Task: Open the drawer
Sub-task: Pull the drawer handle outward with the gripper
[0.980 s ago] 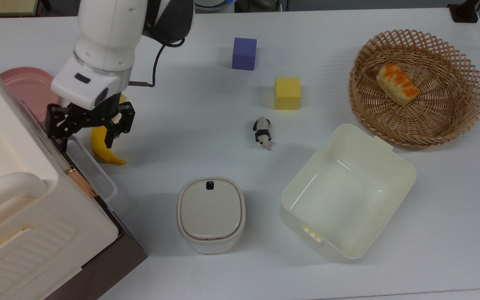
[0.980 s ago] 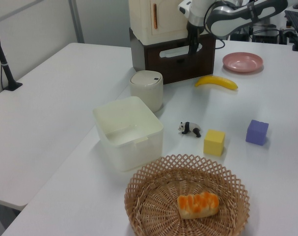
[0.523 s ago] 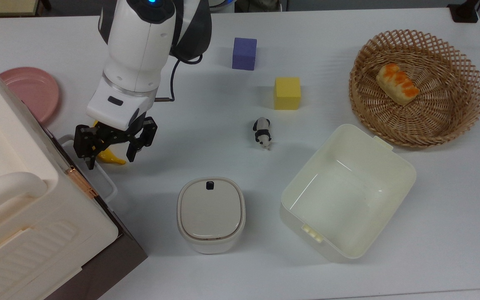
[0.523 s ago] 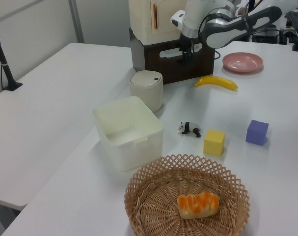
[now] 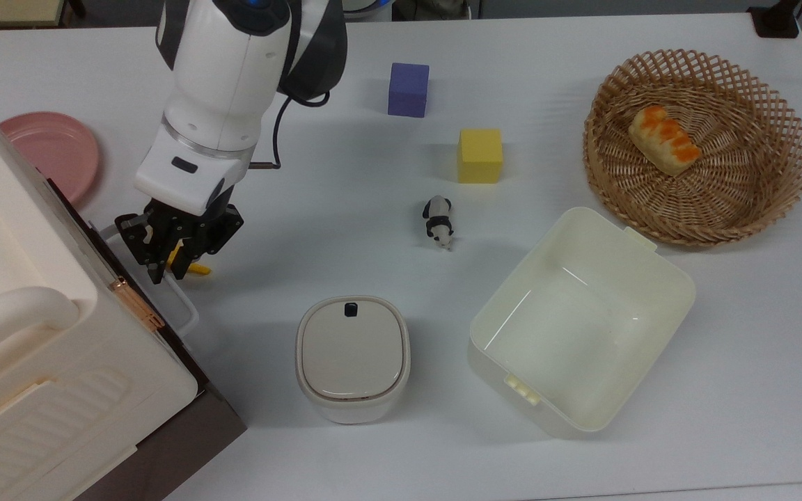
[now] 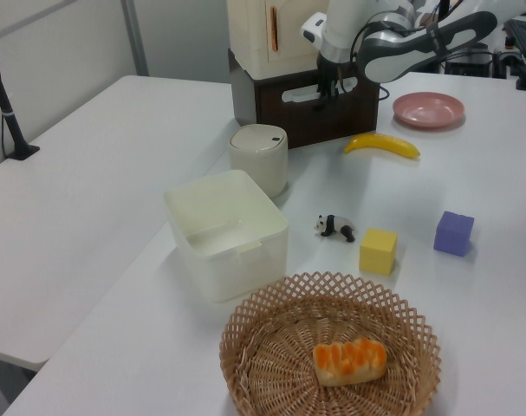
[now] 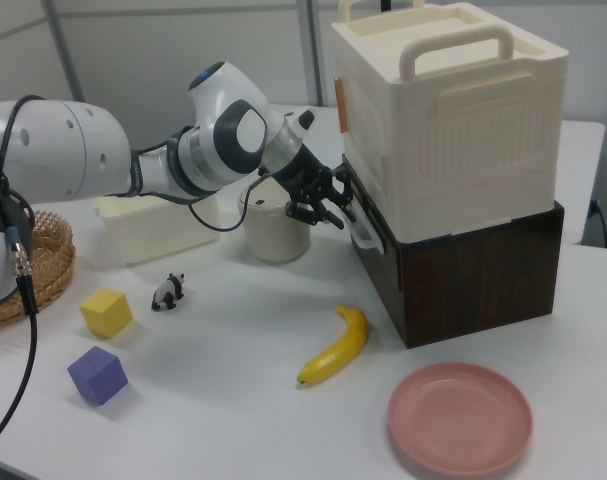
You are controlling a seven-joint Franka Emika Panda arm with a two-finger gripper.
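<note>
The robot's gripper [image 5: 164,261], fingers drawn close together, sits at the white loop handle [image 5: 177,300] of the dark brown drawer [image 7: 453,275], which lies shut beneath the cream ribbed case [image 7: 453,120]; whether the fingers grip the handle cannot be told. A banana [image 7: 335,346] lies nearby.

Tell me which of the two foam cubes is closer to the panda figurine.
The yellow cube is closer: it sits just beyond the panda figurine in the top view, while the purple cube lies farther up the white table.
</note>
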